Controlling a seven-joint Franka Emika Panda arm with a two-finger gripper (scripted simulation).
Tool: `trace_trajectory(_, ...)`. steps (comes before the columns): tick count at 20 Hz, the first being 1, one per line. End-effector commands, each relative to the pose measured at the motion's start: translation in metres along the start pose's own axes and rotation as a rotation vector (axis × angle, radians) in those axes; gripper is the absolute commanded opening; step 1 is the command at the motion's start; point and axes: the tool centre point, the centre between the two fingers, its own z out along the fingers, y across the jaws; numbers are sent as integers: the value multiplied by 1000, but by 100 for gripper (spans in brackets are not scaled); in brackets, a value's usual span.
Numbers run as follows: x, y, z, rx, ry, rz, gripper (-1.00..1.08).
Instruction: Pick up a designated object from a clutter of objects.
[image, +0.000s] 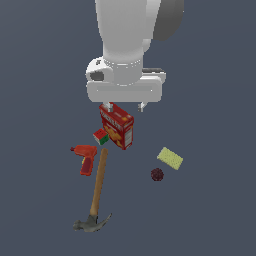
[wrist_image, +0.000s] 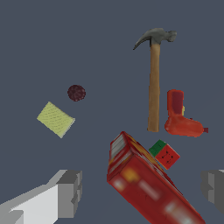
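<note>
- 6 objects lie scattered on a flat dark grey floor (image: 40, 200) under a white robot arm (image: 127, 45).
- Gripper (image: 126, 106) hangs above the upright red cracker box (image: 118, 126), fingers (wrist_image: 68, 192) spread wide and holding nothing; the box top sits between them in the wrist view.
- Small red drill (image: 85, 157) lies on its side, on the exterior view's left of the box, just beside the hammer handle.
- Red-green cube (image: 101, 136) sits against the box's base, between box and drill.
- Wooden-handled claw hammer (image: 98, 187) stretches from near the cube toward the camera, metal head nearest.
- Yellow sponge (image: 170, 158) and dark-red ball (image: 157, 174) rest near each other on the exterior view's right, well apart from the drill.
</note>
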Motion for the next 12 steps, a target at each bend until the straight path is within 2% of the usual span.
trace_trajectory(1,0,0,0,0,0,0,108)
trace_trajectory(12,-2,1,0,14,-5,3,108)
